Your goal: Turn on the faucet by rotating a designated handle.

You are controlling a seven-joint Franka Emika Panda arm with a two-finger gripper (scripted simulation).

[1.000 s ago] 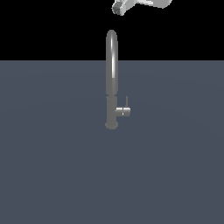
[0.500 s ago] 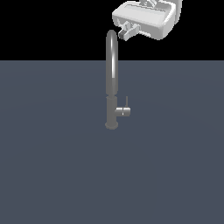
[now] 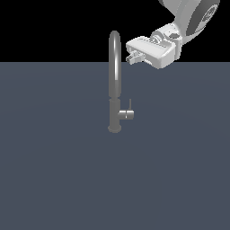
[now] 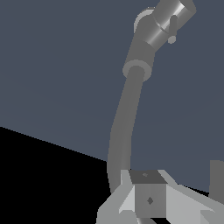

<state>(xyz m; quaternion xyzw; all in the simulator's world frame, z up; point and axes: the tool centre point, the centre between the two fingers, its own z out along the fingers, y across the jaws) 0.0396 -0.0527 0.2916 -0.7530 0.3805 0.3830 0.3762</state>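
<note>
- Fingers (image 3: 133, 57): short dark stubs poking out of the white gripper (image 3: 131, 57) toward the exterior view's left; spacing between them not resolvable, so can't tell if they're spread or closed. Nothing visibly held.
- Wrist view: one grey finger (image 4: 148, 197) sits low in frame, another grey block (image 4: 217, 181) at the edge; the faucet (image 4: 124, 127) tube passes right next to the first. Contact can't be confirmed.
- Gripper body: boxy white casing, smooth, hung off a rounded white-and-grey arm (image 3: 191, 18) coming in from the exterior view's upper right.
- Faucet (image 3: 115, 81): slim grey brushed-metal tube, high arched top, thicker cylindrical lower body, small round base on the slate-blue table (image 3: 54, 170). Stands upright near mid-scene.
- Handle (image 3: 126, 114): short horizontal metal cylinder sticking out of the lower body toward the exterior view's right, thin pin rod standing up from it. Wrist view shows the same handle (image 4: 168, 19) with its pin.
- Gripper sits level with the arch, just beside it on the exterior view's right, well above the handle and clear of it.
</note>
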